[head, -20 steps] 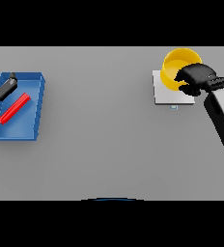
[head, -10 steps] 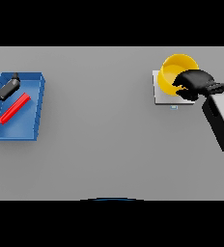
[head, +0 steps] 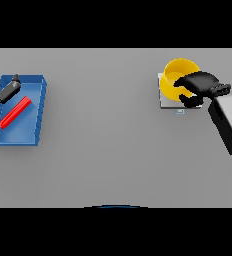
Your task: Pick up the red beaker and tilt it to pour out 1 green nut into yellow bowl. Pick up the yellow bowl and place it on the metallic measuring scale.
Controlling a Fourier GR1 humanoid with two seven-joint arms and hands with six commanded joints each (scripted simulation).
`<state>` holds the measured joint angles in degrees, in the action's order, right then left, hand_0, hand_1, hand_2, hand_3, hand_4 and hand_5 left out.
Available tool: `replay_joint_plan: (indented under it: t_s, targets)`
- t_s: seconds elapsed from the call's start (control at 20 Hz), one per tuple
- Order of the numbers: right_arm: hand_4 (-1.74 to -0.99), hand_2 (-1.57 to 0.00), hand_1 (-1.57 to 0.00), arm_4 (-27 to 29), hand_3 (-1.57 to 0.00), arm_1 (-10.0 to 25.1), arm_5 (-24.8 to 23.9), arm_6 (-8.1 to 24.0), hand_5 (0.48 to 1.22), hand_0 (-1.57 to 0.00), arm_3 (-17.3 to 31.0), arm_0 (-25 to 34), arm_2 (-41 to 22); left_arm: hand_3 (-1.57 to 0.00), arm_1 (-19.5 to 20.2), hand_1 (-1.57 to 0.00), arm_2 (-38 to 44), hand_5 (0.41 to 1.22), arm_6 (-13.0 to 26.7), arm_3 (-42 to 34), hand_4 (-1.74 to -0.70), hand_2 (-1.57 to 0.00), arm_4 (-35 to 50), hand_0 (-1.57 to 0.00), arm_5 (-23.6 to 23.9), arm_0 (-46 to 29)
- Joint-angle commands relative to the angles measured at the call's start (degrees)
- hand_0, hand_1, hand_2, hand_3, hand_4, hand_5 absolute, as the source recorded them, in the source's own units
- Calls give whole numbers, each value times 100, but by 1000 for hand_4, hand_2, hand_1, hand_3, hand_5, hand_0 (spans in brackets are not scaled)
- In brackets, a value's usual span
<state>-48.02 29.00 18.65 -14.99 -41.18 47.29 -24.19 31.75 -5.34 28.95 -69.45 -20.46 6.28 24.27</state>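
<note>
A: Well, where is the yellow bowl (head: 178, 74)?

B: Upper right of the frame, sitting on the metallic measuring scale (head: 169, 102), whose pale plate shows under it and at its left edge.

A: And the right hand (head: 197, 86)?

B: Over the bowl's near right side, fingers curled around its rim, gripping it.

A: The red beaker (head: 15, 112)?

B: Lying tilted inside the blue tray (head: 32, 134) at the left edge of the frame.

A: The left hand (head: 5, 93)?

B: At the tray's upper left corner, just above the beaker. I cannot tell how its fingers are set.
</note>
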Motion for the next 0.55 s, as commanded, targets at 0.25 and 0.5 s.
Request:
replay_joint_plan:
  t_s: [0.25, 0.5]
  targets:
    - [-1523, -79, -60, 58, -268, -24, -77, 3, 798, -67, 45, -7, 77, 1, 15, 1, 9, 664, -45, 130, -724, 1, -11, 1, -12, 92]
    - [-1478, -25, -19, 64, -146, -2, 50, 228, 738, -21, 77, -51, 95, 1, 3, 1, -10, 665, -50, 126, -726, 1, -35, 1, -2, 121]
